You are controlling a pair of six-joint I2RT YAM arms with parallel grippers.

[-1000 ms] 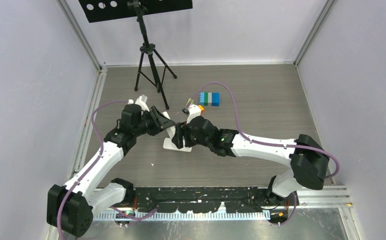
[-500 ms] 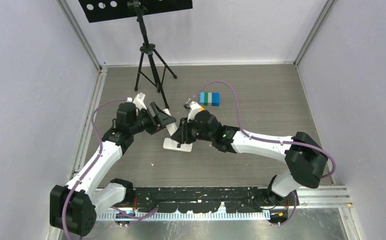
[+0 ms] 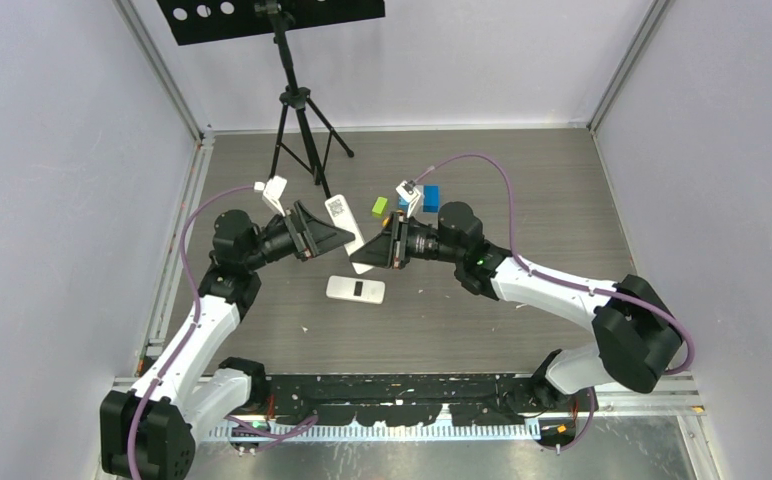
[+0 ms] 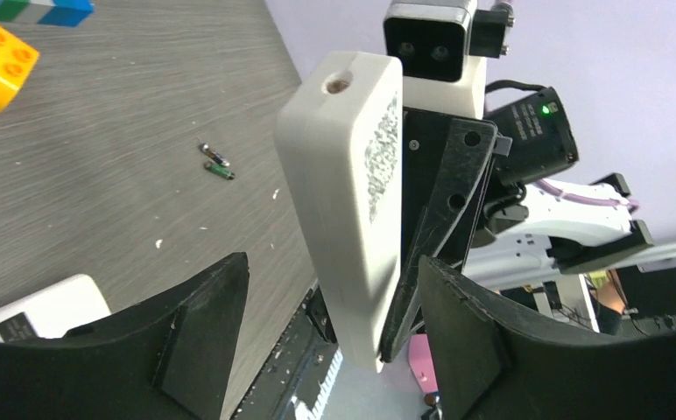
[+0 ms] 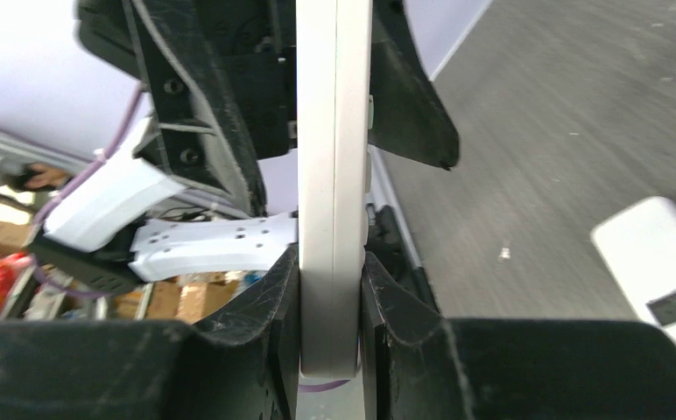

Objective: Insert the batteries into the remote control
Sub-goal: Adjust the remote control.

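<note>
The right pincer [image 5: 330,262] was pinching the white remote control [image 5: 334,157] near one end, a black finger pressed against each broad face. It held the remote clear of the desk [image 3: 532,190], in the gap between the two arms. From overhead the remote lay slanted, and the end farther from the arm bases carried a speckled code patch. The left wrist view showed it upright, with a small round hole in its top end. The left pincer [image 4: 334,267] was spread, with one finger on either side of the remote. A gap showed on one side, and the other finger stood just beside the right pincer's finger. No contact with the remote could be made out. The batteries [image 4: 221,171] were two tiny slim dark cylinders lying loose on the desk, close to each other and outside either remote. In the left wrist view they sat between a yellow block [image 4: 0,64] and the held remote. From overhead they were too small to pick out. A second remote [image 3: 355,289] lay flat on the desk below the two pincers, nearer the arm bases, with a dark rectangle on its upper face. A green block [image 3: 379,207] and a blue block [image 3: 430,196] sat farther back, the blue one partly behind the right wrist. A black tripod [image 3: 297,105] stood near the back wall.
</note>
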